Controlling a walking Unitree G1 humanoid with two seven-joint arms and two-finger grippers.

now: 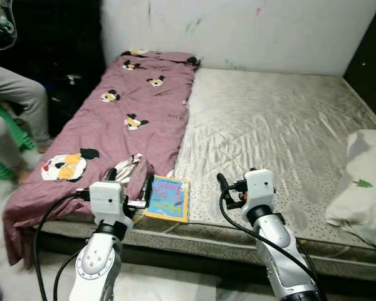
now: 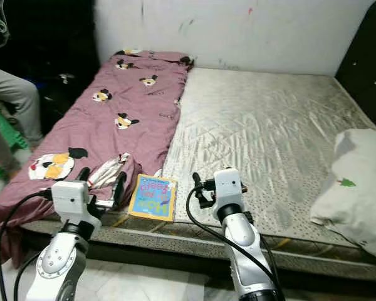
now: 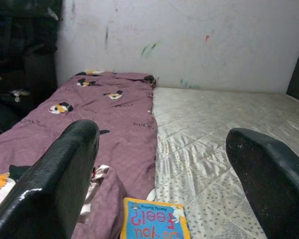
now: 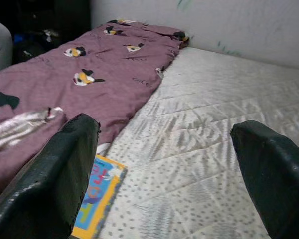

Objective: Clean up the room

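I see a mauve blanket [image 1: 135, 106] printed with black, white and orange cartoon figures on the left, a pale grey quilted mattress [image 1: 276, 125], a blue and yellow book [image 1: 168, 198] nearest, a white pillow [image 1: 362, 182] right.

Scuffed white wall [image 1: 250, 31] behind mattress [image 1: 269, 125].

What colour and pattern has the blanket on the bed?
The blanket is mauve with cartoon mouse heads, best seen in the left eye view.
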